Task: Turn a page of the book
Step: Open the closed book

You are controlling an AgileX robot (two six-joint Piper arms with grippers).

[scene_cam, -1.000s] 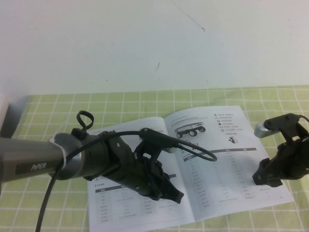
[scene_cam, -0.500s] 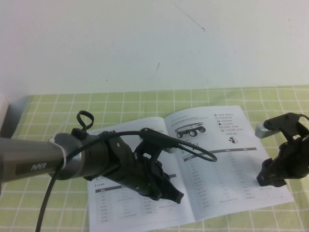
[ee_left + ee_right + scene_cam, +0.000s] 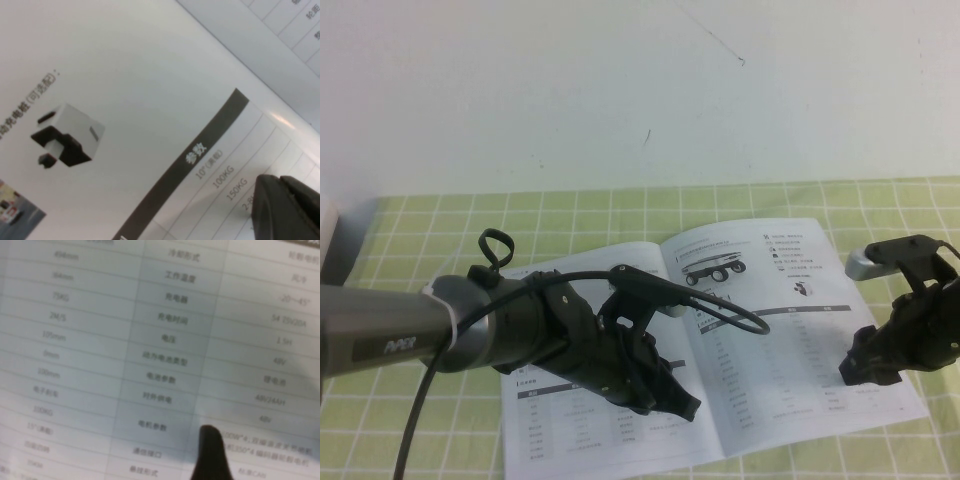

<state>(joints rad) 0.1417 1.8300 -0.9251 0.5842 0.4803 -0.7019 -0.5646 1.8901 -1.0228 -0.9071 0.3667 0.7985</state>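
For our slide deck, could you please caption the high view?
Open book on green checked cloth; left gripper low over its left page, right gripper at the right page's edge.

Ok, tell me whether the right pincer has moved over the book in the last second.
Yes, slightly: the right pincer shifted leftward over the book's right-hand page; the left pincer stayed put.

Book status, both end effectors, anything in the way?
Left end effector low over the left page, shut. Right end effector open, over the right page near its outer edge. Book lying open and flat, no page lifted. Nothing in the way.
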